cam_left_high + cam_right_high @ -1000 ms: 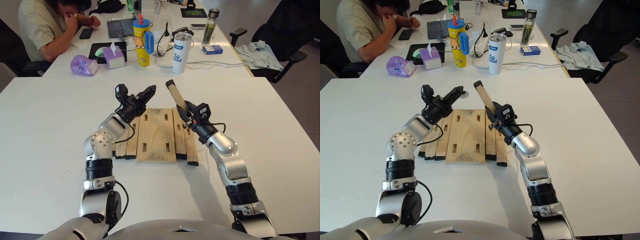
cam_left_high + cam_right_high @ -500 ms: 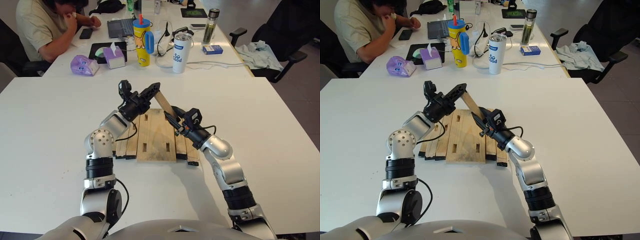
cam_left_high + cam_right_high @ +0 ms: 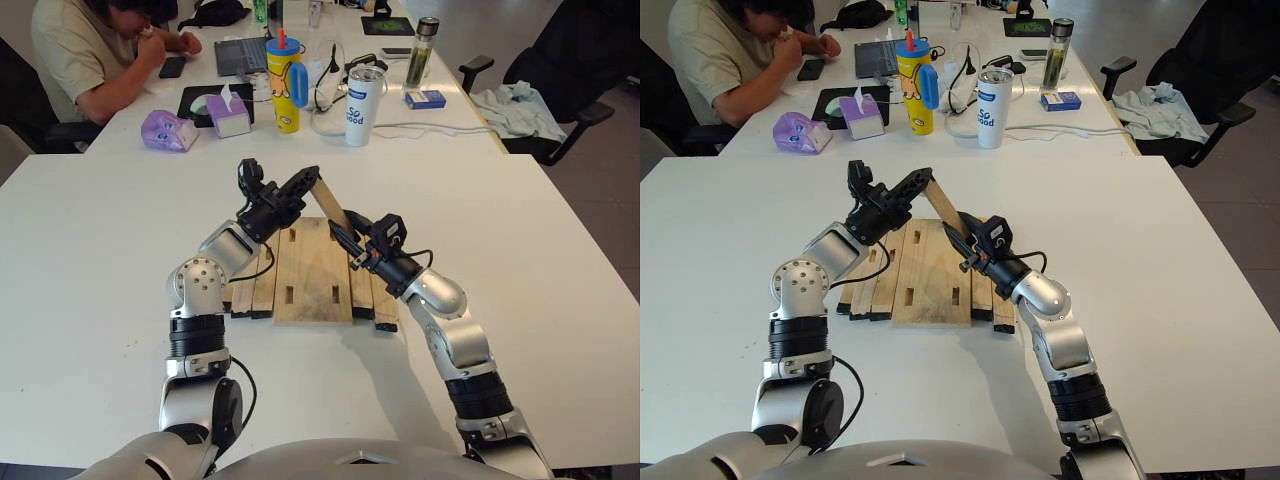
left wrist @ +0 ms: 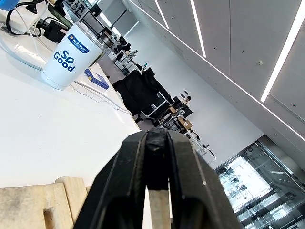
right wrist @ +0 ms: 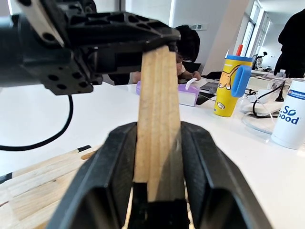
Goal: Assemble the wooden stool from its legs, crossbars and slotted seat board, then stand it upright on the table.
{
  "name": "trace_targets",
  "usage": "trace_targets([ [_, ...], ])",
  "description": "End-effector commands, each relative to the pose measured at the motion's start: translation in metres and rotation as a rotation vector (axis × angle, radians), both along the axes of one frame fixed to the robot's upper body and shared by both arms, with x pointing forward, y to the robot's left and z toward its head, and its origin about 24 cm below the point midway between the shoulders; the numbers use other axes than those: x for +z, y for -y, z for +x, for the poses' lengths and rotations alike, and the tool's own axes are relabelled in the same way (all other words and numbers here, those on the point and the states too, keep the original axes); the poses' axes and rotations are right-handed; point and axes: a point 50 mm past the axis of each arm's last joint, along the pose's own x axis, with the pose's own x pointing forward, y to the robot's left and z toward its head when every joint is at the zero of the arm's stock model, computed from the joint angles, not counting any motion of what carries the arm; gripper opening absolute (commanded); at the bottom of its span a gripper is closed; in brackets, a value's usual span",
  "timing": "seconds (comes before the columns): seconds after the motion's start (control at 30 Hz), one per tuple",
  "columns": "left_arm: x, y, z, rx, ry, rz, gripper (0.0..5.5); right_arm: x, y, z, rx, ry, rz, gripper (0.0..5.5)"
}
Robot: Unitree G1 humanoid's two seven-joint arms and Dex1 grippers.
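Observation:
The slotted seat board (image 3: pixel 313 268) lies flat at the table's middle, with loose wooden bars along its left side (image 3: pixel 252 288) and right side (image 3: pixel 378 298). A wooden leg (image 3: pixel 333 212) hangs tilted over the board's far edge, its upper end leaning left. My right gripper (image 3: pixel 349 237) is shut on its lower part, and the right wrist view has the leg (image 5: pixel 159 105) between both fingers (image 5: pixel 116 167). My left gripper (image 3: pixel 308 179) is shut on the leg's upper end. The left wrist view has that wood (image 4: pixel 159 210) pinched between the fingers.
A second table behind carries a white tumbler (image 3: pixel 363 105), a yellow cup (image 3: pixel 285 85), tissue boxes (image 3: pixel 168 130) and cables. Office chairs (image 3: pixel 570 80) stand at the far right. Bare tabletop (image 3: pixel 100 260) spreads out on both sides of the board.
The right gripper swung the leg leftward and tilted it. The left gripper, open and apart a second ago, has shut on the leg's upper end. Little has moved in the last half second.

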Motion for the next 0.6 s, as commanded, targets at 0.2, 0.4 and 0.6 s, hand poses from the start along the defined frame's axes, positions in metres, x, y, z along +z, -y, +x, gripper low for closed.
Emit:
trace_targets([
  [0.2, -0.01, -0.02, 0.0, 0.218, -0.021, 0.113, 0.45, -0.019, 0.011, 0.01, -0.076, -0.175, -0.063, 2.31],
  [0.4, -0.014, -0.049, -0.032, 0.493, -0.047, 0.151, 0.45, -0.028, 0.04, 0.018, -0.24, -0.264, -0.002, 2.35],
  [0.6, -0.015, -0.075, -0.053, 0.721, -0.053, 0.218, 0.45, -0.03, 0.055, 0.019, -0.341, -0.299, 0.078, 2.35],
])
